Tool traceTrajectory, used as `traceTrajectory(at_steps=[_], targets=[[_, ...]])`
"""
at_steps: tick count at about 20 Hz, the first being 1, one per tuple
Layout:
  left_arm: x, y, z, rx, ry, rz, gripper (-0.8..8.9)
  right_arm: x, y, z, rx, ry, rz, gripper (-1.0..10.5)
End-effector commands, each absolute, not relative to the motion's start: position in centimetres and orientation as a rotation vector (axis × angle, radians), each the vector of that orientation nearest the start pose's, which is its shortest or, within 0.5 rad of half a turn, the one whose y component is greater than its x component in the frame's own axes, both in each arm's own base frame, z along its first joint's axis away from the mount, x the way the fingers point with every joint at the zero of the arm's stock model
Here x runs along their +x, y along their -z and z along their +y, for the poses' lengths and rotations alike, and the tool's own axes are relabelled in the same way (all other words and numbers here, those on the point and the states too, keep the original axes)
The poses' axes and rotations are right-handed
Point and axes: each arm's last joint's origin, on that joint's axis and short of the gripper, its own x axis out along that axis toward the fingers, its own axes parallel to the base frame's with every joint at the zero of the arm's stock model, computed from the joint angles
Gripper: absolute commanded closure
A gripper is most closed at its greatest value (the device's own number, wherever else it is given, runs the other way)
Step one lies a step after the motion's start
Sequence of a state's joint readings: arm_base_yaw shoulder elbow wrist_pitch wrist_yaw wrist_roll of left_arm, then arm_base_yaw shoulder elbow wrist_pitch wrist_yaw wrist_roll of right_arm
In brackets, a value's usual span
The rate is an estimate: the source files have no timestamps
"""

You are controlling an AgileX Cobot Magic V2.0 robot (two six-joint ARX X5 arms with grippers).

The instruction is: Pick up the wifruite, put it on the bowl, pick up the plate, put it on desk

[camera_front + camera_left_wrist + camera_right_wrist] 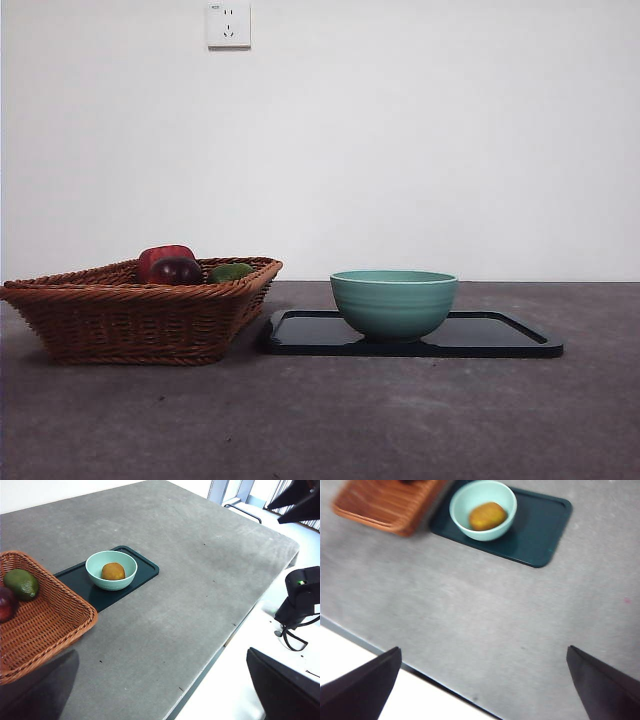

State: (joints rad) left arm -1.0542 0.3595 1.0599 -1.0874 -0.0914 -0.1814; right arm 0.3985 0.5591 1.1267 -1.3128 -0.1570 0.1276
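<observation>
The wifruite (113, 571) lies inside the teal-green bowl (394, 303), resting on its bottom; both wrist views show it there, while the level front view hides it behind the bowl's wall. The bowl stands on a dark, flat rectangular tray (500, 338), the plate of the task, toward the end of the tray nearest the wicker basket (130, 318). In the front view the tray lies on the desk (400, 420) at about 3 o'clock from the basket, its near corner just beside the basket's wall; whether the two touch cannot be told. In the basket sit a red fruit (163, 256), a dark purple fruit (176, 271) in front of it, and a green fruit (231, 271) at their 3 o'clock. Neither arm shows in the front view. The left gripper (160, 700) is held high and well apart from the bowl, its two black jaws spread wide with nothing between them; the wifruite lies far beyond the fingertips (272, 680), out across the desk. The right gripper (482, 685) likewise hangs above the desk's near edge, jaws wide apart and holding nothing, with the wifruite (487, 516) well ahead of them in the bowl, a broad stretch of bare desk between. A white wall socket (228, 24) sits on the wall behind.
</observation>
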Motion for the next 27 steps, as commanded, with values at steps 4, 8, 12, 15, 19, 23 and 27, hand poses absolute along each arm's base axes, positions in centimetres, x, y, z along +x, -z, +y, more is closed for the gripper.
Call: traceTrajectory(at_steps=[4,8,12,15,19,23,27], targets=[[0.8,-36.9,-0.8,0.037,0.930,0.381,1.59,1.4,-34.9,1.1,0.089,-0.476,0.714,3.9],[0.8,-37.2,-0.9,0.018,0.935,0.352,1.59,0.9,-34.8,0.9,0.101,-0.476,0.695,3.9],[0.9,-37.3,-1.1,-0.005,0.932,0.356,1.59,0.9,-34.8,0.9,0.117,-0.470,0.699,3.9],[1.3,-37.4,-1.7,-0.020,0.920,0.387,1.59,1.0,-34.9,0.9,0.118,-0.472,0.691,3.9],[2.5,-37.6,-3.9,-0.021,0.905,0.440,1.59,1.1,-35.1,1.0,0.123,-0.477,0.657,3.9],[4.6,-37.5,-7.7,0.007,0.881,0.529,1.59,1.1,-35.1,1.0,0.123,-0.477,0.655,3.9],[7.4,-36.5,-12.8,0.056,0.845,0.643,1.59,1.1,-35.1,1.0,0.123,-0.477,0.655,3.9]])
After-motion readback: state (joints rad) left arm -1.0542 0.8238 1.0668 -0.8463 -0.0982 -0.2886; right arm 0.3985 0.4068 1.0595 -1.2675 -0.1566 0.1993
